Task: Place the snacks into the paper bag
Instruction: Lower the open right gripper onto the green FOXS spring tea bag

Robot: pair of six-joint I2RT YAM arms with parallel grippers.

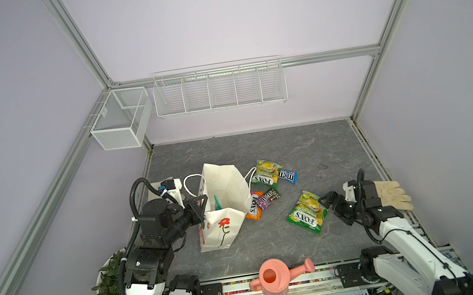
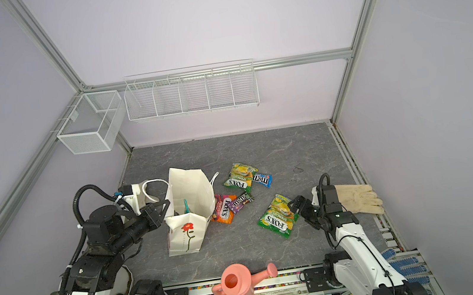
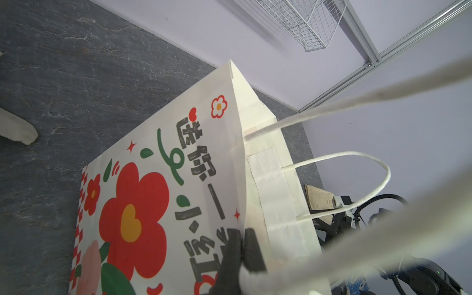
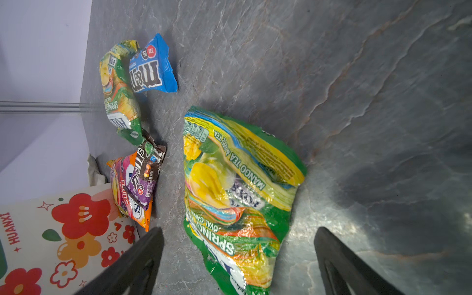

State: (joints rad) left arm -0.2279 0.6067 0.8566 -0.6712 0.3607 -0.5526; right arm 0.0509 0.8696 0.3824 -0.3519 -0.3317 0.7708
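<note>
Left arm (image 1: 147, 259) at lower left, elbow folded, reaching toward mid-frame, left gripper (image 1: 201, 209) turned sideways, jaws pinched tight on the paper bag (image 1: 224, 230) rim, right arm (image 1: 394, 226) at lower right stretched low, right gripper (image 1: 328, 206) spread wide, holding nothing

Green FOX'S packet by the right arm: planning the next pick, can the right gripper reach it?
Probably yes: the right gripper stands open right at the green FOX'S packet, which lies alone with nothing covering it.
</note>
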